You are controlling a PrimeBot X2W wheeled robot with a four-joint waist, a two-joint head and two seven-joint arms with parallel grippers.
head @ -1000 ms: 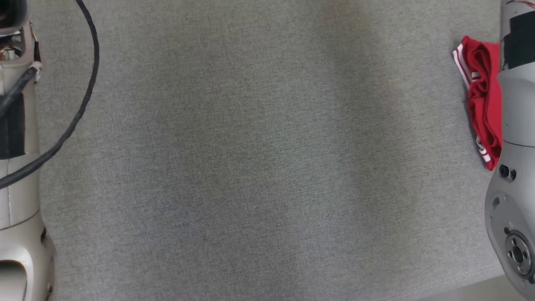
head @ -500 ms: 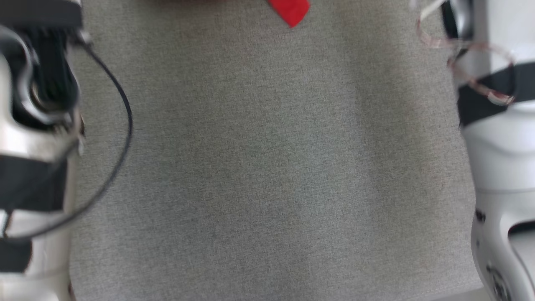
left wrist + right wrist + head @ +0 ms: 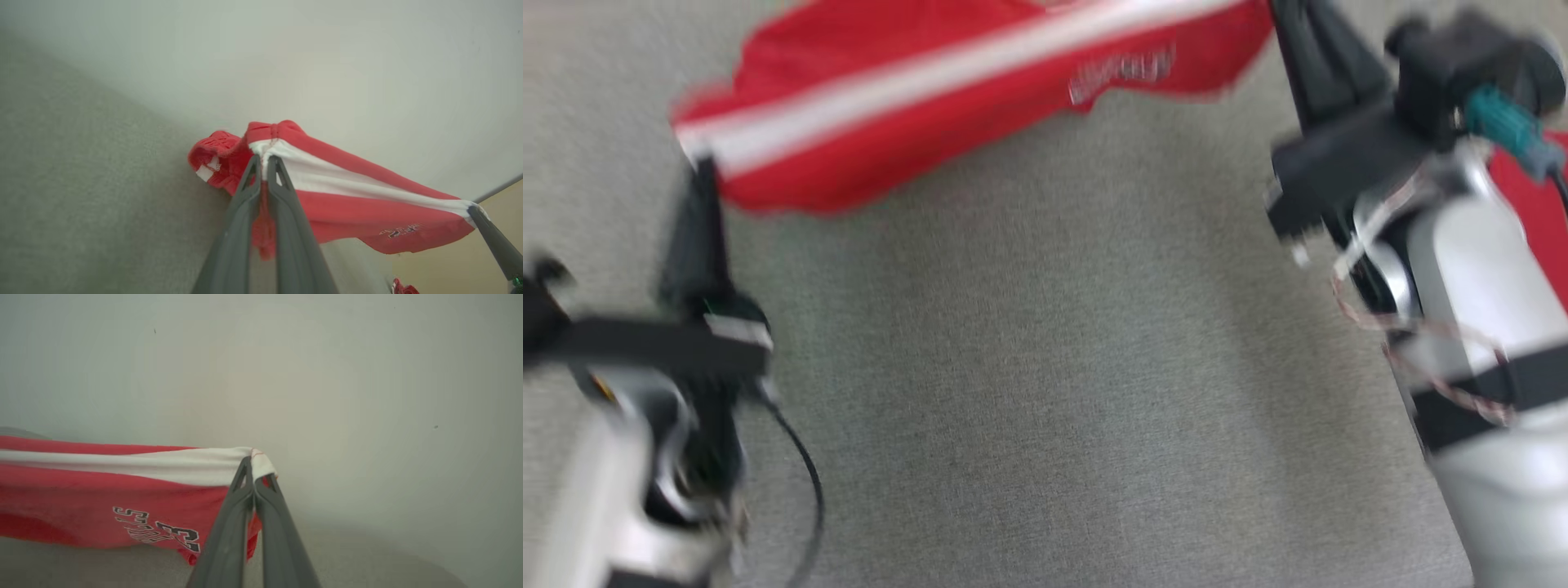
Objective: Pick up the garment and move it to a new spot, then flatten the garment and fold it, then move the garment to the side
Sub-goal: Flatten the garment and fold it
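The garment (image 3: 980, 106) is red with a white band and small lettering. It hangs stretched between my two grippers above the grey cloth-covered table (image 3: 1045, 367), at the top of the blurred head view. My left gripper (image 3: 701, 167) is shut on its left end. The left wrist view shows the garment (image 3: 347, 204) with the left gripper (image 3: 263, 165) pinching a bunched corner of it. My right gripper (image 3: 1278, 12) is shut on the other end. In the right wrist view the right gripper (image 3: 251, 463) clamps the white band of the garment (image 3: 81, 486).
More red cloth (image 3: 1535, 212) shows behind my right forearm at the right edge. A pale wall rises behind the table in both wrist views. A black cable (image 3: 805, 474) loops off my left wrist.
The head camera has swung, so the whole picture has shifted. Both grippers and the stretched garment have come into view at the top. Both jaws stay shut.
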